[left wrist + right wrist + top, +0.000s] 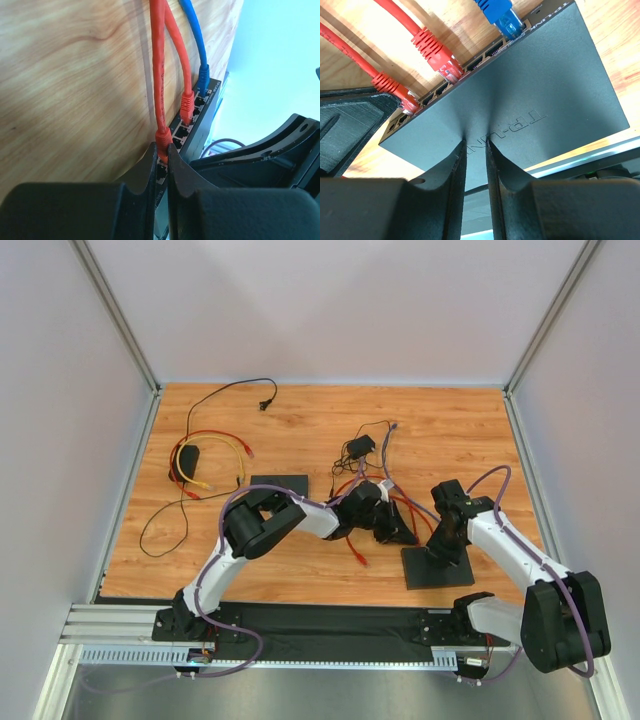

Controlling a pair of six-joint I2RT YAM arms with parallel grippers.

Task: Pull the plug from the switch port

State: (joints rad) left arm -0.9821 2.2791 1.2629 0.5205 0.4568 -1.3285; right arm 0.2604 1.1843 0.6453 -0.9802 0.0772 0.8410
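Observation:
The black switch (437, 567) lies on the wooden table at front right. In the left wrist view its port row (196, 112) holds a blue plug (203, 77), a red plug (187, 104) and a nearer red plug (163, 141). My left gripper (161, 150) is shut on that nearer red plug, which sits in its port. My right gripper (476, 145) is slightly open, with its tips pressed down on the switch's top (530, 85). In the right wrist view the gripped red plug (395, 92) sits beside the left finger (350, 125).
A second flat black box (279, 485) lies left of centre. Yellow and red cables (215, 452) are coiled at back left. A black adapter (361, 447) with cords sits at the back middle. A loose red cable end (358, 558) lies near the switch.

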